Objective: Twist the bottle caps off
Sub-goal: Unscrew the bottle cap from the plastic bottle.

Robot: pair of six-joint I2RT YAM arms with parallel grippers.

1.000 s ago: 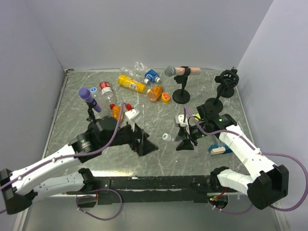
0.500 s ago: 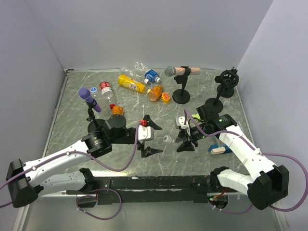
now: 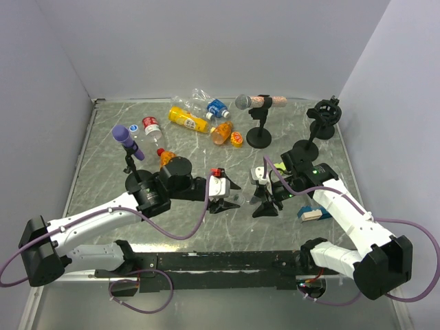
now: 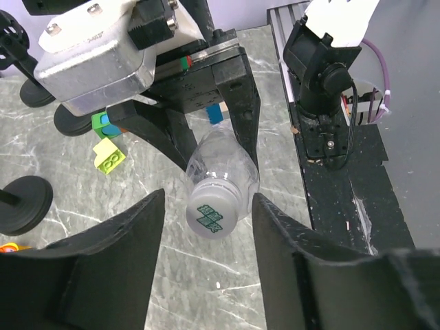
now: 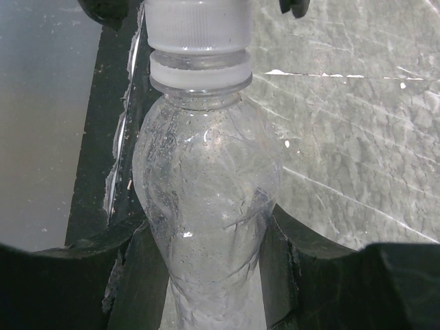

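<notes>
A clear bottle [image 5: 206, 185] is clamped round its body by my right gripper [image 5: 206, 258], which holds it level above the table. Its white cap [image 4: 213, 213], printed with a green mark, points at my left gripper [image 4: 206, 206]. The left jaws stand either side of that cap with a gap on each side, so they are open and not touching it. From above, my left gripper [image 3: 230, 194] meets the right gripper [image 3: 265, 196] near the table's middle, and the cap [image 3: 238, 198] is barely visible between them.
Other bottles lie at the back: a yellow one [image 3: 187, 119], a blue-labelled one [image 3: 214, 107], a red-labelled one [image 3: 152, 127] and stubby orange ones [image 3: 221, 132]. A purple microphone [image 3: 127, 142], a grey microphone [image 3: 251, 102], a black stand [image 3: 323, 117] and a yellow-green block [image 4: 108, 155] are nearby.
My left arm has moved a short way right to the held bottle's cap, and its jaws have narrowed around it. The right arm and bottle have stayed put.
</notes>
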